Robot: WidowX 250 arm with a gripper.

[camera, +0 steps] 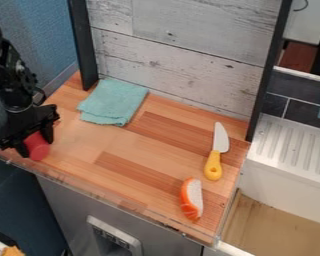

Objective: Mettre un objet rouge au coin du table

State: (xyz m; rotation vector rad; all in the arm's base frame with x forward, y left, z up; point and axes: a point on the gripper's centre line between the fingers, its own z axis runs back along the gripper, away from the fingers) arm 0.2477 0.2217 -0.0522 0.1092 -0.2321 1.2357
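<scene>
Pale wooden planks [183, 65] stand behind a brown wood-striped surface [146, 170], with one folded teal cloth [114, 101] near its back edge; the cloth serves as landmark. In the camera view, the one red object [37, 146] is small, plain and stubby, with a rounded outline and a flat-looking, slightly lighter face. It is at the left front corner of the surface, to the left of the cloth and nearer the front; whether it touches the wood, I cannot tell. The black gripper [37, 149] has its two fingers clasped around it, one on each side. Well apart from the cloth, to its right, lies one knife [215, 157] with a white blade and yellow handle. Farther forward than the knife, also right of the cloth, is one orange-and-white piece of food [191, 199].
</scene>
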